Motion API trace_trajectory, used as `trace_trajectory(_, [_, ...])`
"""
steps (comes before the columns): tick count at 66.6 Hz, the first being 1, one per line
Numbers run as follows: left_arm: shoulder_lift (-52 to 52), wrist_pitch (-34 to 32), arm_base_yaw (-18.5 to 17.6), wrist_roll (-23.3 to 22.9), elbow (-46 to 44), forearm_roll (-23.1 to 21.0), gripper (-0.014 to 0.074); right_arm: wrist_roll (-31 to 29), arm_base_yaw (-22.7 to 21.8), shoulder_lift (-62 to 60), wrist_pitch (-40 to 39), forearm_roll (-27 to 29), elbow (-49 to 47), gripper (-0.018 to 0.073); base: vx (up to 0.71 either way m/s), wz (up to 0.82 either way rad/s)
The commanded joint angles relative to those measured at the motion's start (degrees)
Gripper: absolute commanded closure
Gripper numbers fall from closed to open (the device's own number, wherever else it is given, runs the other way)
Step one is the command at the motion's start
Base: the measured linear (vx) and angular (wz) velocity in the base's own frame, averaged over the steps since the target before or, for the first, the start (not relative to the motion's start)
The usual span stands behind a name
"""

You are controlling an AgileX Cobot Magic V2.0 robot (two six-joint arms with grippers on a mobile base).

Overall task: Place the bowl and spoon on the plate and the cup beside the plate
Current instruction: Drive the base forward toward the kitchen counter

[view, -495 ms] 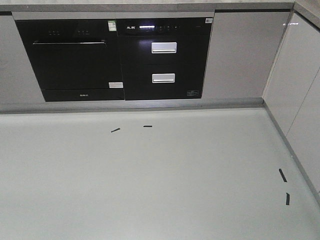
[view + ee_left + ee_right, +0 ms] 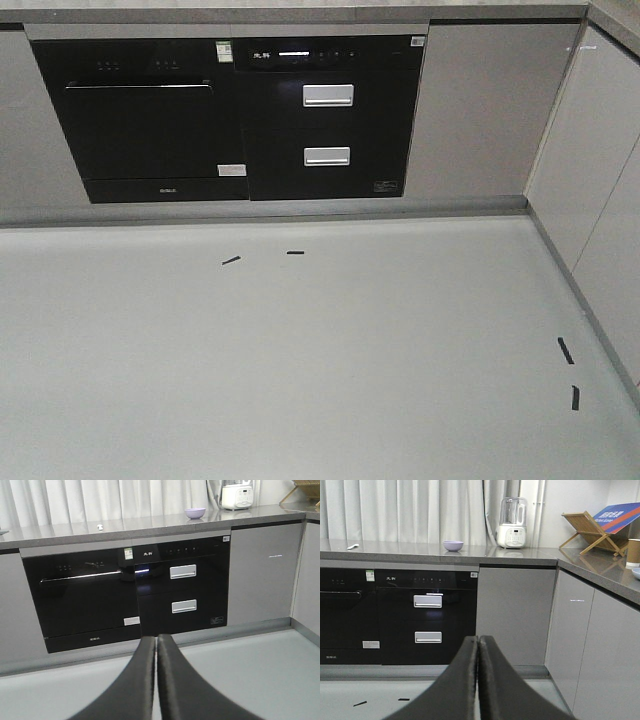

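Note:
The lavender bowl (image 2: 453, 545) stands on the grey countertop (image 2: 420, 552), far beyond my right gripper (image 2: 478, 639), which is shut on nothing. The pale spoon (image 2: 353, 546) lies on the same counter at the far left. At the right edge of the side counter stands the brown cup (image 2: 634, 552). Just below it is a sliver of pale blue rim, seemingly the plate (image 2: 636, 573). In the left wrist view the bowl (image 2: 195, 513) and spoon (image 2: 100, 527) show again, and my left gripper (image 2: 156, 639) is shut and empty. The front view shows none of them.
A black oven (image 2: 150, 125) and drawer unit (image 2: 328, 120) are built in under the counter. A white blender (image 2: 512, 524) and a wooden rack (image 2: 587, 527) stand on top. Grey cabinets (image 2: 600, 170) run along the right. Black tape marks (image 2: 231, 260) lie on the floor.

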Motion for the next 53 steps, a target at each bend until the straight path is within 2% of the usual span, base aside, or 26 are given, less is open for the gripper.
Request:
trace_trajectory(1, [-0.99,-4.35,-0.03,-0.46,1.73,-0.53,0.0602,-0.26,-0.36,-0.63,-4.06,-0.18,0.76,0.0564,0.00,0.00])
trace_trajectory(53, [-0.99,-4.35,-0.03,-0.46,1.73,-0.53,0.0602,-0.26,-0.36,-0.63,-4.06,-0.18,0.76,0.0564,0.00,0.00])
